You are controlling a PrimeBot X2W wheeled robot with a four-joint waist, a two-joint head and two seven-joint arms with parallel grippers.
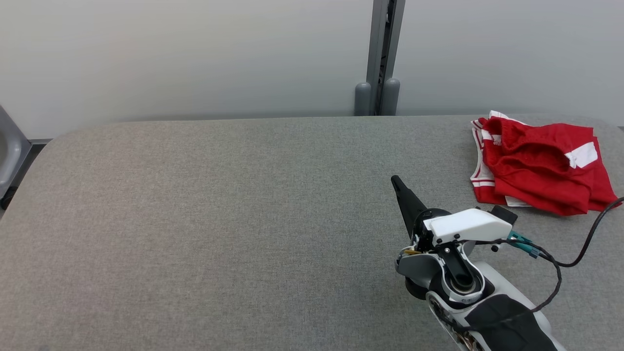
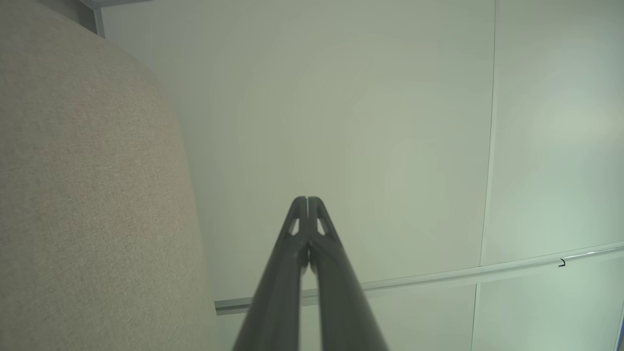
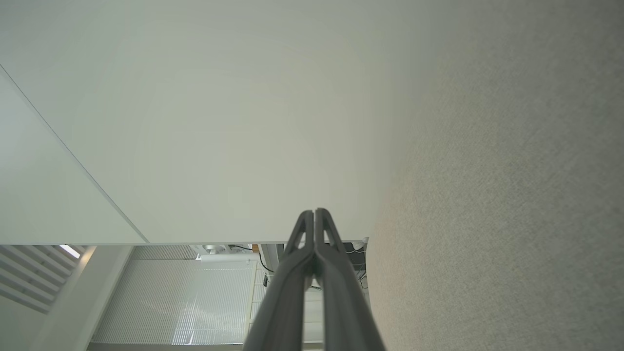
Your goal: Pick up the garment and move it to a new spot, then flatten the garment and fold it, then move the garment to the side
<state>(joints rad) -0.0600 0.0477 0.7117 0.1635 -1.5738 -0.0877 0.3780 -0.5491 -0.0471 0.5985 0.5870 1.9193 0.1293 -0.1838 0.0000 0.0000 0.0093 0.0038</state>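
Note:
The garment [image 1: 536,163] is a red piece with white stripes, lying bunched at the far right of the grey table [image 1: 219,219]. My right gripper [image 1: 396,181] hovers over the table to the garment's left, well apart from it, fingers pressed together and holding nothing. In the right wrist view the right gripper [image 3: 314,212] is shut, with the table's cloth [image 3: 512,219] beside it. My left gripper [image 2: 307,200] is also shut and empty, pointing at a pale wall beside the table's edge [image 2: 73,195].
A grey post [image 1: 382,58] stands against the pale wall behind the table's far edge. A grey curved object [image 1: 9,151] sits at the left border. A black cable [image 1: 585,243] loops from my right wrist near the garment.

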